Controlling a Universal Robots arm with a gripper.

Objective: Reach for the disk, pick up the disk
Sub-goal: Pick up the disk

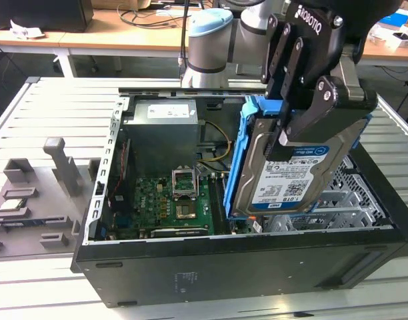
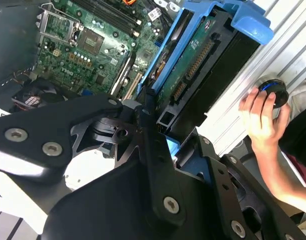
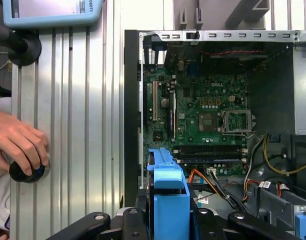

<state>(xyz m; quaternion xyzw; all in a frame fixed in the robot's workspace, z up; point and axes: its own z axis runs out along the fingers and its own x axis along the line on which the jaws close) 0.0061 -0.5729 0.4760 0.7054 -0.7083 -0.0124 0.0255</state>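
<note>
The slatted metal table (image 1: 51, 100) carries everything. An open black computer case (image 1: 244, 267) lies on it on its side, so its inside faces up for reaching. Inside the case, in the exterior view, the grey power supply (image 1: 165, 130) sits toward ten o'clock and the green circuit board (image 1: 171, 200) toward seven o'clock, with its empty chip socket (image 1: 185, 181) in the middle.

The robot arm (image 1: 211, 40) comes in from twelve o'clock over the case. Its black claw (image 1: 294, 130) is closed on the disk (image 1: 294, 177), one finger pressed on the labelled face and the other behind, as the second wrist view suggests. The disk hangs tilted on edge, clear of the board, at about three o'clock of the case's opening, above the metal drive cage (image 1: 344, 200). Its blue frame (image 3: 167, 195) runs along the edges, likely as a slide-in rail for the cage.

A grey holder block (image 1: 37, 200) sits at nine o'clock on the table.

A person's hand (image 3: 20, 145) rests on a small black knob (image 3: 25, 172) beside the case, probably to steer the arm.
</note>
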